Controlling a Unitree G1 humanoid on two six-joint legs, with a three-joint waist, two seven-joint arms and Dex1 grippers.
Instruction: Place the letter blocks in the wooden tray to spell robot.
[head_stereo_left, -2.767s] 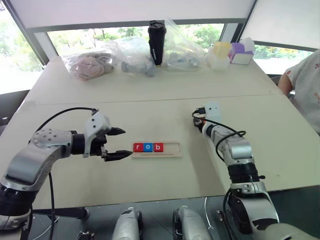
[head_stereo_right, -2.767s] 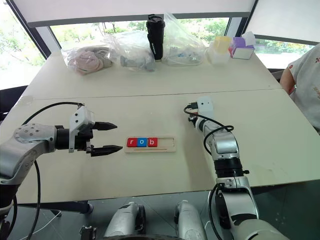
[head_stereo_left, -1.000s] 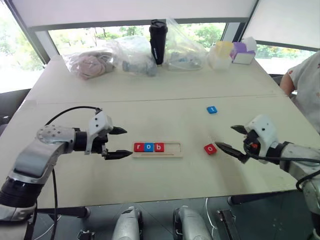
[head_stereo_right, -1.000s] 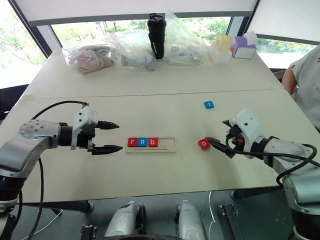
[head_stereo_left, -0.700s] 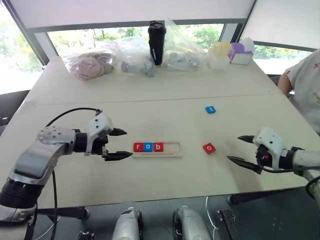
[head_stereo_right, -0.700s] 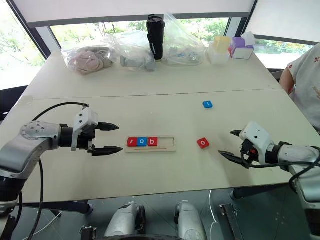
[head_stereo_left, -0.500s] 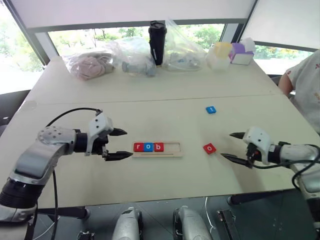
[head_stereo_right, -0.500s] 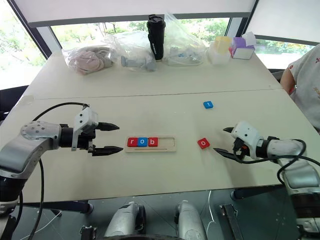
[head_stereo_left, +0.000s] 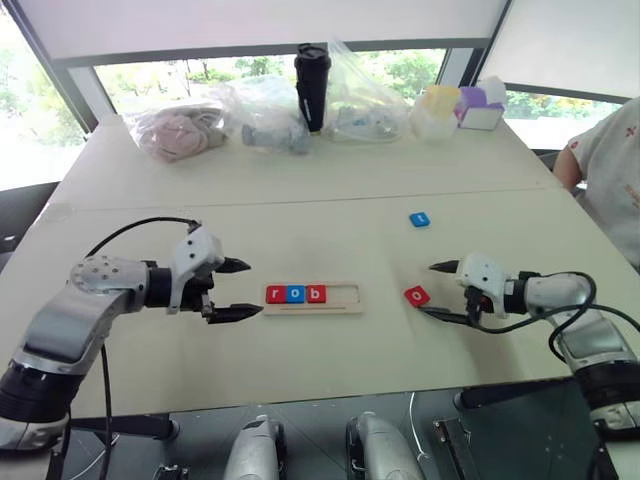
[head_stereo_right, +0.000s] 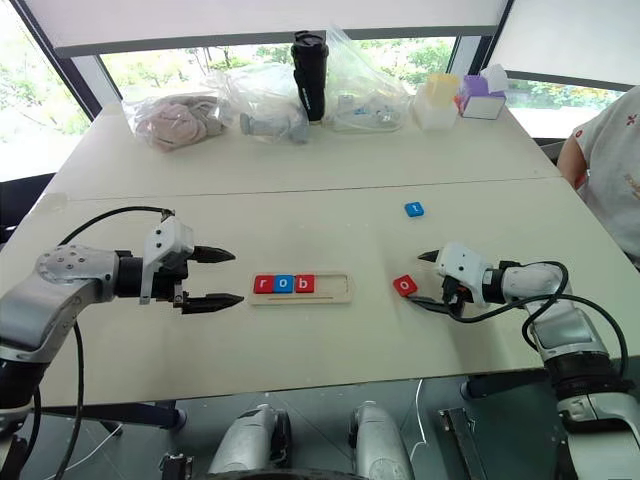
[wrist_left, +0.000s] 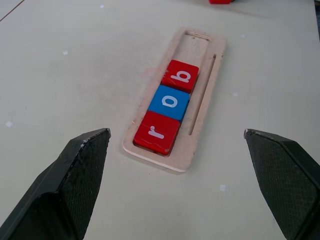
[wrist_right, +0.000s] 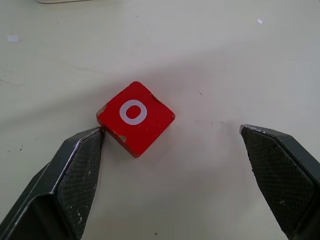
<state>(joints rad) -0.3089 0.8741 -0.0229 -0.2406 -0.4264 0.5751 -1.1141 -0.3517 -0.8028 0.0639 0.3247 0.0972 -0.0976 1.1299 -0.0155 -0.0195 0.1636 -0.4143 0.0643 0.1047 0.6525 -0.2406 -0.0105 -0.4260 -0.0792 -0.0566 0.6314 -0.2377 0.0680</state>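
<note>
Three letter blocks sit in the wooden tray (head_stereo_left: 313, 297), reading r, o, b; two lie loose on the table (head_stereo_left: 300, 215).

Running left to right, the tray has its right half bare. The left gripper (head_stereo_left: 240, 289) hangs just off its left end, jaws spread. A red "o" block (wrist_right: 135, 118), turned cornerwise, lies right of the tray; the right gripper (wrist_right: 172, 137) is spread wide around it, one finger (wrist_right: 75, 175) at its corner. A blue block (head_stereo_left: 419, 219) lies farther back, with bare tabletop around it.
</note>
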